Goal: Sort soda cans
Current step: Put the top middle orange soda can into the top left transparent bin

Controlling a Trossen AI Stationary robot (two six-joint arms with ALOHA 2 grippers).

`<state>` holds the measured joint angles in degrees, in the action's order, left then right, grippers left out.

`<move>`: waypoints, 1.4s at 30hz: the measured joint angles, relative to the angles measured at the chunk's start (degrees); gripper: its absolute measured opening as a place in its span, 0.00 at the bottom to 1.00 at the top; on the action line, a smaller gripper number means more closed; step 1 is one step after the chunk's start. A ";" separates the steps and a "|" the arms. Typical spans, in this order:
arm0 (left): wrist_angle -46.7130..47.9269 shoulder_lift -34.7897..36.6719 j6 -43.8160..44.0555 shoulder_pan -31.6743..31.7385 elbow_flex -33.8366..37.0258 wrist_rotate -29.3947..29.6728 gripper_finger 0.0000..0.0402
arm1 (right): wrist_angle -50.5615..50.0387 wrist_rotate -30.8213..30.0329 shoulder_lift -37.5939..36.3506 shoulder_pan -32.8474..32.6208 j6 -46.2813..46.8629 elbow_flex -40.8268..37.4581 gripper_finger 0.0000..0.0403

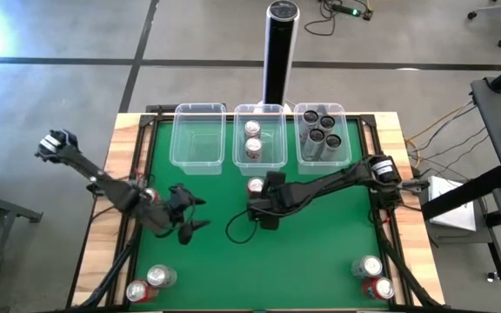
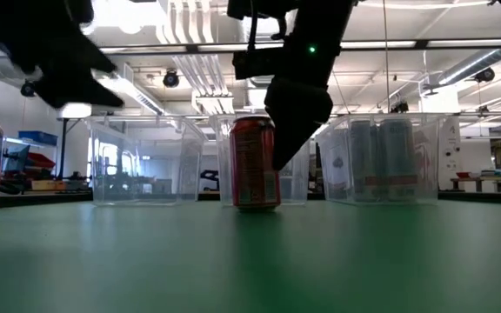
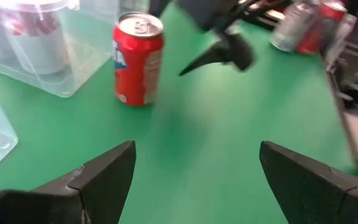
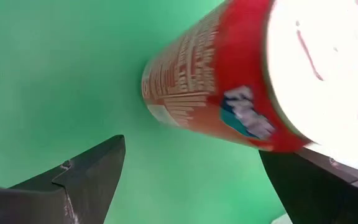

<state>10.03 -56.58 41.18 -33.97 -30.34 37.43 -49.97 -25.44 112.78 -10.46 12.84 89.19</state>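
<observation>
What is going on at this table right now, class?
A two-armed robot is sorting soda cans into three clear tubs. The right gripper, fingers open, sits beside a red can standing just before the middle tub, not gripping it. The left gripper hovers open over the mat. The middle tub holds two cans, the right tub dark ones, the left tub none. Four cans wait at the near corners.

Twelve cans (image 1: 256, 185) (three tubs (image 1: 197, 139))
</observation>
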 joint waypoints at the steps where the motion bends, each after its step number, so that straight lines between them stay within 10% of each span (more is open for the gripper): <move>1: -4.13 -1.57 -0.50 0.87 2.14 0.68 0.82 | 0.48 0.04 -0.25 0.00 0.01 0.04 0.90; 8: -31.21 -15.94 -7.02 13.12 11.11 0.08 0.82 | 0.83 1.45 -0.41 0.00 0.00 -0.04 0.90; 14: -51.25 -30.71 -15.44 22.46 9.66 -13.85 0.81 | 1.73 2.99 -0.49 0.41 -3.40 -1.19 0.90; 25: -49.23 -45.34 -12.48 23.99 -1.58 -16.48 0.82 | 5.28 7.29 -0.59 0.63 -9.14 -1.79 0.90; 42: -42.73 -37.15 -15.33 23.68 1.08 -12.91 0.82 | 10.51 8.38 -0.43 2.93 -15.08 -2.34 0.90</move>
<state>-32.70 -93.73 25.85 -10.28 -29.26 24.52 -39.46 -17.06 112.36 -7.52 -2.24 86.85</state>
